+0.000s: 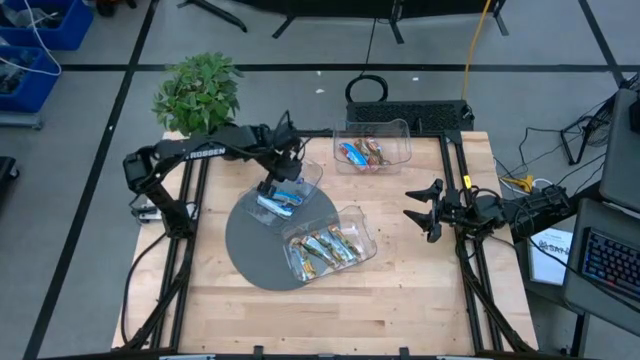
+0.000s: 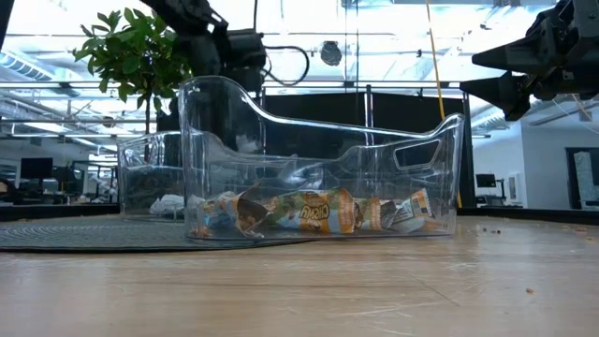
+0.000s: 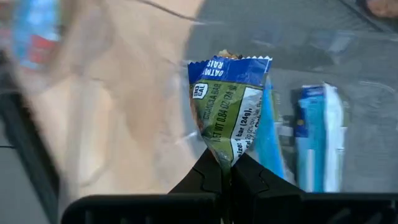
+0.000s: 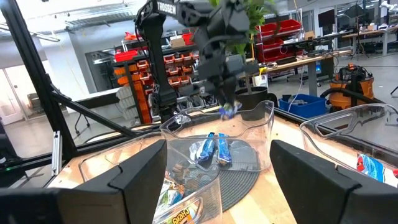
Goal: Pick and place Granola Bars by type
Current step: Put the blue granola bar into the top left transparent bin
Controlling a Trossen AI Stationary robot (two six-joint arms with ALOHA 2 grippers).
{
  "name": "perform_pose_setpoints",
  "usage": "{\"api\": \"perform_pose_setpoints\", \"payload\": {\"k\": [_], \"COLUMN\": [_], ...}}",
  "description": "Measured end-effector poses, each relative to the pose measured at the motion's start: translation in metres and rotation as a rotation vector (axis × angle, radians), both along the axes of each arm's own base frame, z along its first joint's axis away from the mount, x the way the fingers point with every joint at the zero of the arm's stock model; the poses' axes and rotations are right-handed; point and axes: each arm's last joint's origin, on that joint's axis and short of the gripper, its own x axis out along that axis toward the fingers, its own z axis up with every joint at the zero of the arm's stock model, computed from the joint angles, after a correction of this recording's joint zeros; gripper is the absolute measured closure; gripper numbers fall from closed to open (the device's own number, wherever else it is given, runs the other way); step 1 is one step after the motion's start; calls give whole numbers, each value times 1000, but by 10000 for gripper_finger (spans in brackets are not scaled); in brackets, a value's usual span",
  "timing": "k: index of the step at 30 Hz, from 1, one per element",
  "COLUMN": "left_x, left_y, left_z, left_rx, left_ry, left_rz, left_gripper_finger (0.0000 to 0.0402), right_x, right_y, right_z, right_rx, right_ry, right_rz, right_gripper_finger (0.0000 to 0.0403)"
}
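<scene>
The left claw (image 3: 227,177) pinches a blue-and-green granola bar (image 3: 231,106) — wrapper reading "OATMEAL RAISIN", "1 bar (24g)" — above the clear bin (image 1: 300,180) of blue bars (image 1: 280,203). The right claw (image 1: 424,212) hangs released over the worktop (image 1: 400,290).

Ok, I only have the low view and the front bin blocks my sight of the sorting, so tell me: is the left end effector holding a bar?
Observer: Yes. The left wrist view shows the left end effector shut on the held bar, by its lower edge.
Operator: Over which bin?
Observer: From above, it is over the bin that holds blue bars.
Operator: And the right arm?
Observer: The right end effector is open, above the table to the right of the bins.
</scene>
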Motion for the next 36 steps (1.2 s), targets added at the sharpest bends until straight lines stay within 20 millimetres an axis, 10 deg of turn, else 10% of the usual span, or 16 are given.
{"api": "perform_pose_setpoints", "payload": {"k": [24,36], "left_x": [20,17], "left_y": [-3,-4], "left_z": [-76,-67], "left_rx": [13,-38], "left_ry": [100,67], "left_rz": [34,77], "left_gripper_finger": [392,278], "right_x": [0,0], "right_y": [0,0], "right_z": [0,0], "right_rx": [0,0], "right_ry": [0,0], "right_rz": [0,0], "right_gripper_finger": [124,124]}}
